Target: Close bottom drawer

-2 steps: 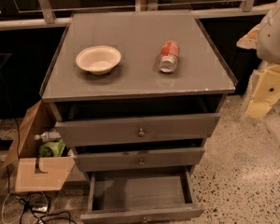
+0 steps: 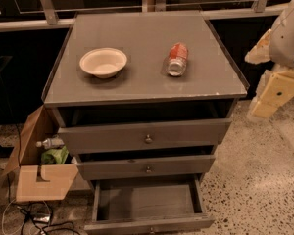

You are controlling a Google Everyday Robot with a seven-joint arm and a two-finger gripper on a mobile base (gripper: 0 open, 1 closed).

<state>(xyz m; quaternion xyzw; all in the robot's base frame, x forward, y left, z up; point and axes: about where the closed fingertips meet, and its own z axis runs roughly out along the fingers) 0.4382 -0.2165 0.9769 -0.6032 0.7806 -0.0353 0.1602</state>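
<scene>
Camera view: bottom drawer (image 2: 147, 204) open, gripper (image 2: 273, 96) off the desk's right edge, no contact.

Compared with 0.7 s ago, no visible change: the drawer is pulled out just as far below the desk's front edge, with its empty floor exposed and its slim knobbed front low in frame. The gripper hangs in the same place beyond the front right corner, well apart from the drawer; its fingers are apart. Top drawer (image 2: 147, 137) and middle drawer (image 2: 147, 168) sit further in. On the desk (image 2: 137, 84), a bowl (image 2: 103, 61) sits toward the left edge and a can (image 2: 177, 59) lies on its side toward the right. A cardboard box (image 2: 39, 180) stands on the floor under the left edge. Judgement: closing has not started. The arm must first drop and swing in front of the drawer's panel, then push it back.
</scene>
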